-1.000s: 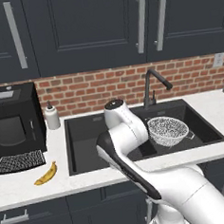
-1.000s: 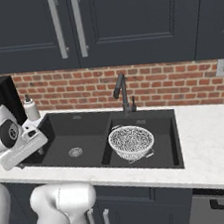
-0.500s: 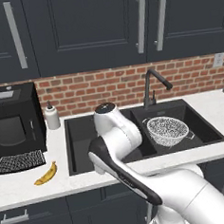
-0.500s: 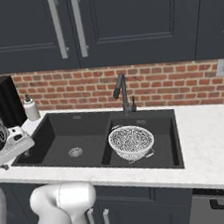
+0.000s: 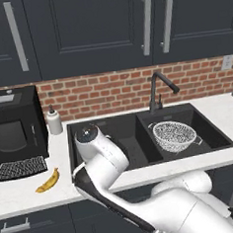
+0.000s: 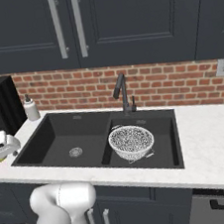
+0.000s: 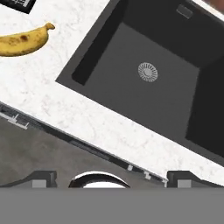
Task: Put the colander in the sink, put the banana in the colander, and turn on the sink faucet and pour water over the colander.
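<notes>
The silvery wire-mesh colander [image 5: 173, 135] [image 6: 131, 141] sits in the narrower right basin of the black sink [image 5: 110, 131] [image 6: 57, 136], under the dark gooseneck sink faucet [image 5: 158, 90] [image 6: 123, 92]. No water runs. The yellow banana [image 5: 48, 181] [image 7: 24, 41] lies on the white counter left of the sink. My gripper [image 7: 113, 178] hangs open and empty above the counter's front edge, by the wide basin's front-left corner [image 7: 72, 78]. The banana lies toward the hand view's upper left, apart from the fingers [image 7: 43, 177].
A black coffee machine [image 5: 15, 126] stands at the back left, with a flat dark mesh tray [image 5: 18, 168] in front of it. A white soap dispenser [image 5: 53, 121] [image 6: 31, 108] stands by the brick wall. The wide basin holds only its drain [image 7: 148, 72].
The arm has swung left, from over the sink toward the left counter. The gripper stayed open. Colander and banana have not moved.
</notes>
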